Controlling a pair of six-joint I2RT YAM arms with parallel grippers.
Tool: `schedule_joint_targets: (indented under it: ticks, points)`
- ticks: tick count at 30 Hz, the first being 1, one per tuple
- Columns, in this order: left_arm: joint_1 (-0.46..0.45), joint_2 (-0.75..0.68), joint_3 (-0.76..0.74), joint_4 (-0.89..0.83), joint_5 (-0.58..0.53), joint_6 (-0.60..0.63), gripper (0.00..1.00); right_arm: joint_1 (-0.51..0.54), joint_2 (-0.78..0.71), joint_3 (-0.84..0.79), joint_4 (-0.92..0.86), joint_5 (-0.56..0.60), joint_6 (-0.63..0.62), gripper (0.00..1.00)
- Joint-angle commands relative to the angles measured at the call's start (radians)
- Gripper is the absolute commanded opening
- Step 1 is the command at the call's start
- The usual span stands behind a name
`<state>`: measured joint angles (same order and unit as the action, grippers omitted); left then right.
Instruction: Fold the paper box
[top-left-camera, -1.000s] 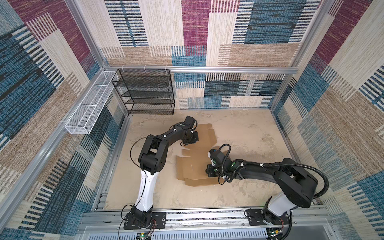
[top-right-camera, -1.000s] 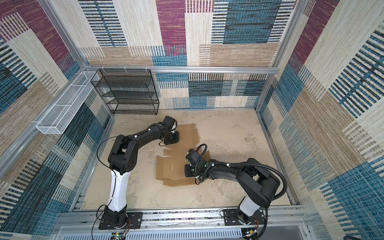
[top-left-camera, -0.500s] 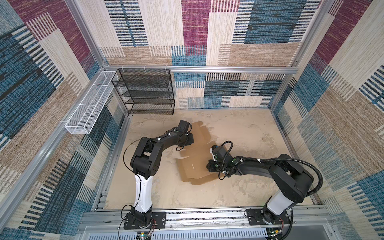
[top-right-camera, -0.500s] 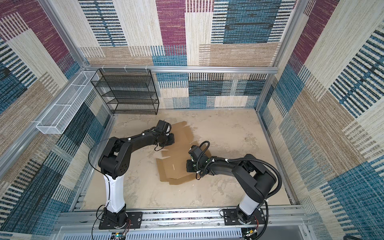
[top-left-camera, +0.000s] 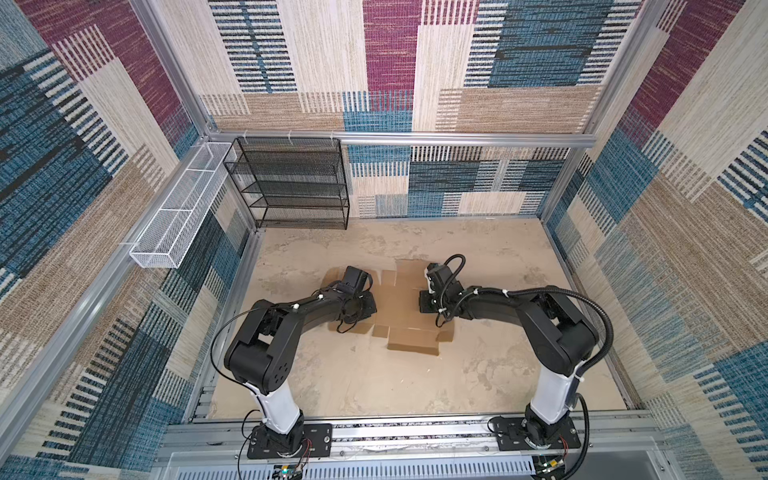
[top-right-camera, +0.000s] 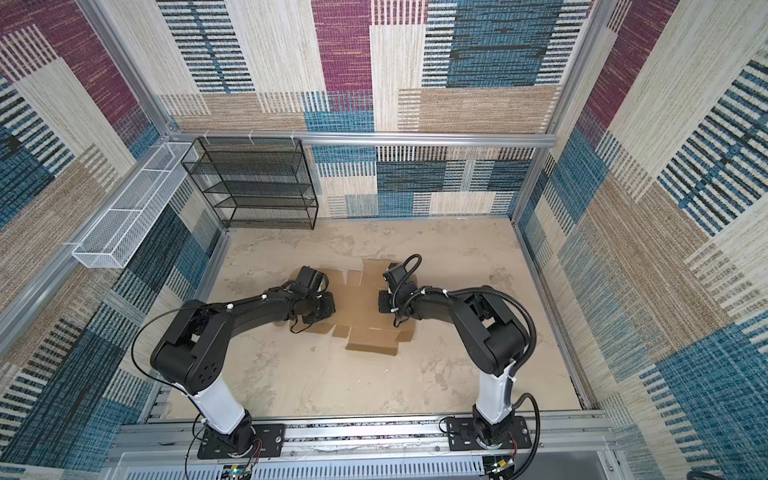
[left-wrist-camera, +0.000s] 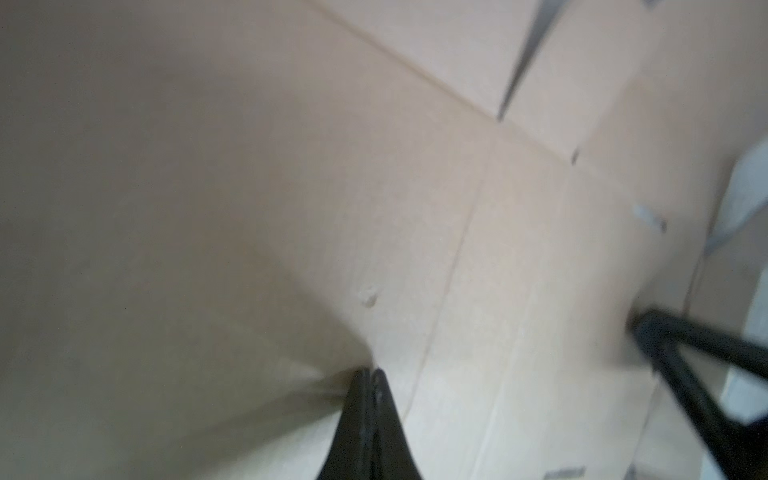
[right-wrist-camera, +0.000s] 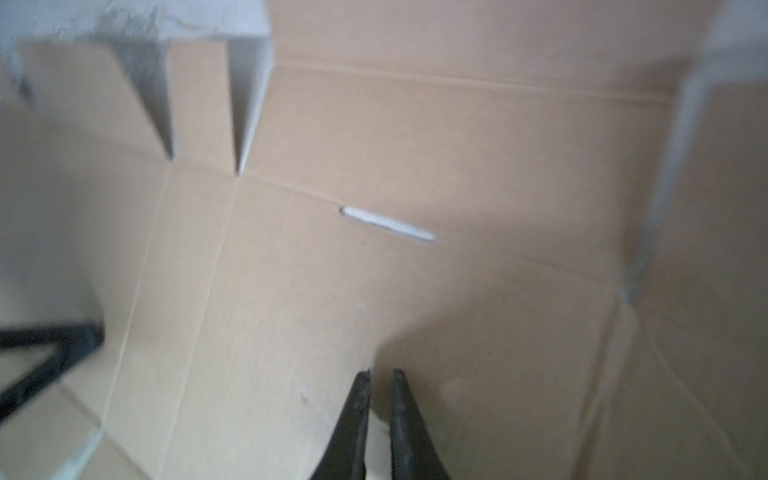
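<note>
White wire basket (top-left-camera: 174, 220): long and thin, hung on the left wall, up off the worktop (top-left-camera: 374, 386).
Black mesh shelf (top-left-camera: 291, 183): stands in the back left corner against the back wall, well apart from the paper box (top-left-camera: 399, 307).
Left arm (top-left-camera: 299, 311): black and bent low. It reaches in from the left to the left side of the paper box.
Left gripper (top-left-camera: 368, 307): down low over the left part of the paper box. In the left wrist view its fingers (left-wrist-camera: 386, 415) are almost shut, most likely with a bit of the cardboard between them. The tips sit right at the cardboard.
Paper box: plain brown cardboard, not folded up. It lies spread out flat in the middle of the sandy worktop, between the two grippers in both top views. Flaps stick out at the far side and the near side. Up close you can see fold lines, cuts and a thin slot (right-wrist-camera: 388, 224).
Right gripper (top-left-camera: 424, 301): down low over the right part of the paper box, facing the left gripper but not touching it. In the right wrist view its fingers (right-wrist-camera: 357, 415) are nearly together, with just a thin gap. I cannot tell if they pinch any cardboard.
Right arm (top-left-camera: 498, 305): black, with a thick cable looping over it. It reaches in from the right.
</note>
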<state>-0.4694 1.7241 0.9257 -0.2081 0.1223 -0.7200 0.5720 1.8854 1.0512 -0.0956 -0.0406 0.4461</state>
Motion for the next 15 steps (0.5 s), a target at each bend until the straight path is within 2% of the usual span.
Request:
schedule_joint_targets:
  ticks: [1,4,7,10,15]
  points:
    - [-0.051,-0.049,-0.042,-0.095,0.07,-0.078,0.0,-0.015,0.07,0.102,-0.107,0.031,-0.076,0.15]
    - [-0.124,-0.088,-0.049,-0.097,0.08,-0.113,0.0,-0.02,0.12,0.226,-0.129,0.021,-0.112,0.16]
    - [-0.14,-0.123,-0.031,-0.133,0.075,-0.127,0.0,-0.02,0.125,0.301,-0.156,0.01,-0.121,0.16]
    - [-0.124,-0.17,0.025,-0.22,0.021,-0.079,0.0,-0.018,0.07,0.283,-0.16,-0.006,-0.108,0.17]
    - [-0.046,-0.199,0.124,-0.364,-0.008,0.046,0.0,-0.014,-0.076,0.16,-0.154,-0.042,-0.066,0.18]
